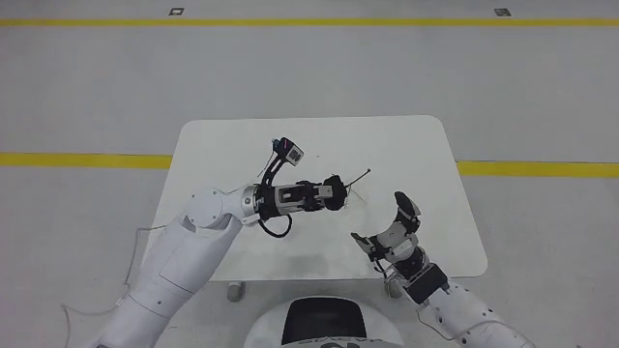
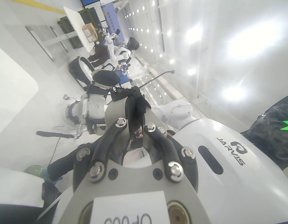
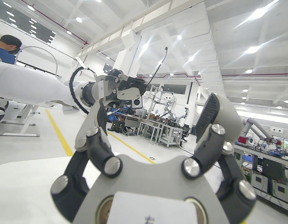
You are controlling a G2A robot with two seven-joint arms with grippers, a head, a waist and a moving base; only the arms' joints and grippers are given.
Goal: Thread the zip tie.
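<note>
My left gripper (image 1: 337, 191) is held above the middle of the white table (image 1: 222, 155), shut on a thin black zip tie (image 1: 358, 180). The tie's free end with its small head points away to the right. In the left wrist view the zip tie (image 2: 155, 78) sticks out past the closed fingertips (image 2: 134, 99). My right gripper (image 1: 382, 227) is near the table's front right, open, with nothing between its ribbed pads (image 3: 206, 115). From the right wrist view the left gripper (image 3: 137, 87) and the zip tie (image 3: 161, 64) rising from it are ahead, apart from my open fingers.
The table's bare top (image 3: 22, 187) surrounds both arms. Yellow floor lines (image 1: 87, 159) run beyond the table's edges. Workbenches and other robots (image 3: 167, 122) stand far off in the room.
</note>
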